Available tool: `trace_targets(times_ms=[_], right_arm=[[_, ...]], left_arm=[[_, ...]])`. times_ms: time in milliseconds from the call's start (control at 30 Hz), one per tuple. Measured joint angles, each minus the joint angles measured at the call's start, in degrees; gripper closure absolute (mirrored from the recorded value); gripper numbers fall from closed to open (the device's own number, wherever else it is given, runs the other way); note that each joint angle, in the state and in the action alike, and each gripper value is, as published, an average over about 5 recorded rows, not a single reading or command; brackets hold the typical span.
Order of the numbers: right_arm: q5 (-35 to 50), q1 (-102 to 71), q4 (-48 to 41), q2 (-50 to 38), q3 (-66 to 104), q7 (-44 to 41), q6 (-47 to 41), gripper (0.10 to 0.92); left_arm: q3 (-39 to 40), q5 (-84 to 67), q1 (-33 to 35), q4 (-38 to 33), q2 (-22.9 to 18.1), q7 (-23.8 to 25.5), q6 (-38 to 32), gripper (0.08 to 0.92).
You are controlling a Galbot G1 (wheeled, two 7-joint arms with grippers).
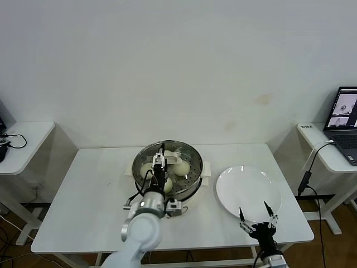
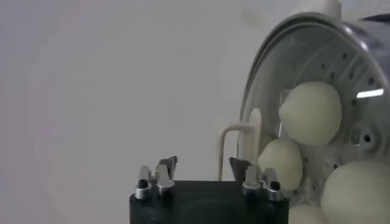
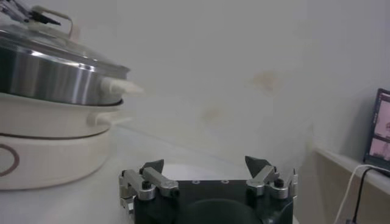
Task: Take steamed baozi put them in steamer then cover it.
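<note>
lid (image 1: 167, 162) already on the steamer (image 1: 192, 187), buns (image 2: 309, 112) inside, right under the left hand (image 1: 160, 160). left hand wide open above the lid's handle (image 2: 234, 143), holding nothing. right hand (image 1: 258, 215) wide open too, empty, beside the white plate (image 1: 248, 190). covering step just done; next, lift away slowly.

From the head camera I see my left arm (image 1: 139, 231) as a rounded white shell at 6 o'clock, capped by a silver-grey wrist collar with a small light dot. Black cables (image 1: 146, 181) loop from the wrist toward 12 o'clock along the slim black-and-silver left gripper (image 1: 160, 158). The right gripper (image 1: 258, 219), at 5 o'clock, is black with two thin dark fingers and silver linkage blocks. Up close, each wrist view shows a matte black gripper body (image 3: 207, 204), silver knuckles with dark screw heads, and dark wedge-shaped fingertips (image 3: 256, 164).
</note>
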Motion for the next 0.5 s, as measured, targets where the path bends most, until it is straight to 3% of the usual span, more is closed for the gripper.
trace_targets(times_ms=[233,500], right_arm=[[1.2,-0.9,0.4,-1.4,0.6,-0.3,0.2,0.203],[2.9,-1.4,0.4,-2.3,0.0,-0.5,-0.3,0.203]], left_arm=[[-3.9,-11.8,8.7,-9.1,2.5,-5.3,-2.2,0.177],[-15.6,-40.6,22.8,-15.1,4.3,-14.2,-10.3,0.177]])
